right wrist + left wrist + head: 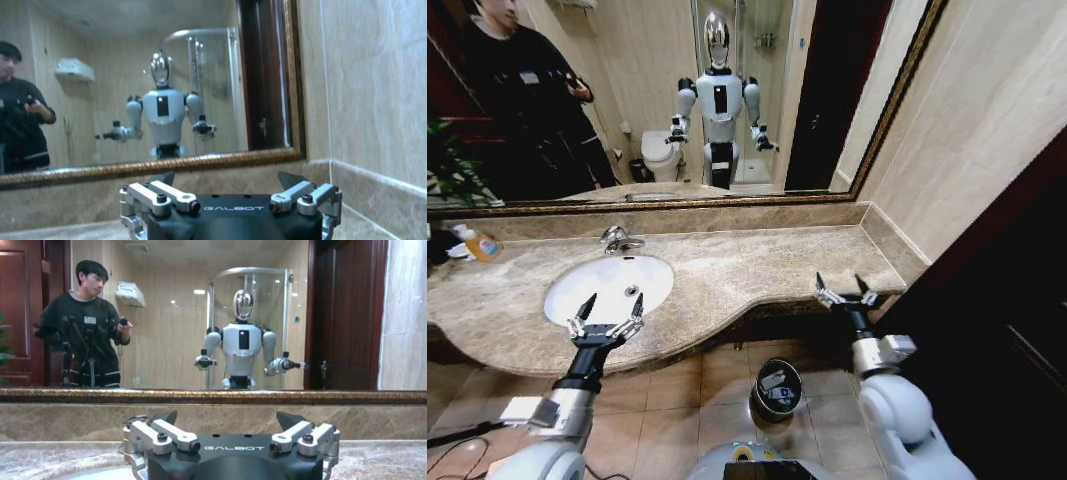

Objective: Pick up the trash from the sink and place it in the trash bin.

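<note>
Head view, left to right: my left hand (606,318) hangs with fingers spread apart and holding nothing, right at the near rim of the sink (567,290), so this arm is plainly the nearer one. I can't make out any trash in the white bowl from here, only the drain. Farther right, down on the floor between my arms, the trash bin (776,389) sits with something pale inside. My right hand (846,291) is moving, fingers apart too, over the desk (757,265) edge.
</note>
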`<state>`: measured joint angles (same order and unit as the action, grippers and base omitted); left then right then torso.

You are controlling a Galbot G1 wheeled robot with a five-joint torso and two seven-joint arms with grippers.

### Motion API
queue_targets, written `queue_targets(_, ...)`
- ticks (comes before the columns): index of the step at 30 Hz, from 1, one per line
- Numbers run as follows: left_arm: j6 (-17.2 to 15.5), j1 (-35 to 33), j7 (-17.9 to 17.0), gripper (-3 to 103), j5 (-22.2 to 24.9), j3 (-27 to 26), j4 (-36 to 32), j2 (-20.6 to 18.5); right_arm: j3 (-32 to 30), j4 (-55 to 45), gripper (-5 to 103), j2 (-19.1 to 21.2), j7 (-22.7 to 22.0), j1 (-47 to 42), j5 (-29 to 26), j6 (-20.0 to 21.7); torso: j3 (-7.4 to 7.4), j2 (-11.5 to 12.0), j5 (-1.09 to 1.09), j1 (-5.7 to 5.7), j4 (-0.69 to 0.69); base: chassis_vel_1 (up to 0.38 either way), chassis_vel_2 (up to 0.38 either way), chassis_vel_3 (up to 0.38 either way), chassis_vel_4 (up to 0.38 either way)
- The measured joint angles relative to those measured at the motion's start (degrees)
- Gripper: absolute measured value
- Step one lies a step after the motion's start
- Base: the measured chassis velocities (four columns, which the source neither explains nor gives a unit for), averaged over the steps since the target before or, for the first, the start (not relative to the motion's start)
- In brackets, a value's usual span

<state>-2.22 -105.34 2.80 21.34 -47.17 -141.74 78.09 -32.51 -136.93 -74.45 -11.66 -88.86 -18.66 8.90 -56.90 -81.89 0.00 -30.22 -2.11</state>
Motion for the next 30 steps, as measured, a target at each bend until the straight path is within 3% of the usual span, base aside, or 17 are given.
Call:
queue_targets(9,0.0,0.0,0.0,100,0.0,0.0,0.0,0.0,-0.6,2.6,100,0.1,1.1,-0.6,-0.3,-1.2,0.0,0.0,0.01,0.0,0.0,0.0,0.0,0.0,0.0)
queue_targets(16,0.0,0.0,0.0,100,0.0,0.0,0.0,0.0,-2.0,0.4,100,4.0,2.8,-6.7,-3.6,-4.1,0.0,0.0,0.0,0.0,0.0,0.0,0.0,0.0,0.0)
queue_targets(22,0.0,0.0,0.0,100,0.0,0.0,0.0,0.0,-2.9,0.6,100,4.4,3.8,-8.6,-3.5,-6.0,0.0,0.0,0.01,0.0,0.0,0.0,0.0,0.0,0.0)
queue_targets(30,0.0,0.0,0.0,100,0.0,0.0,0.0,0.0,-2.5,0.7,100,4.3,2.0,-7.2,-2.7,-4.3,0.0,0.0,0.0,0.0,0.0,0.0,0.0,0.0,0.0)
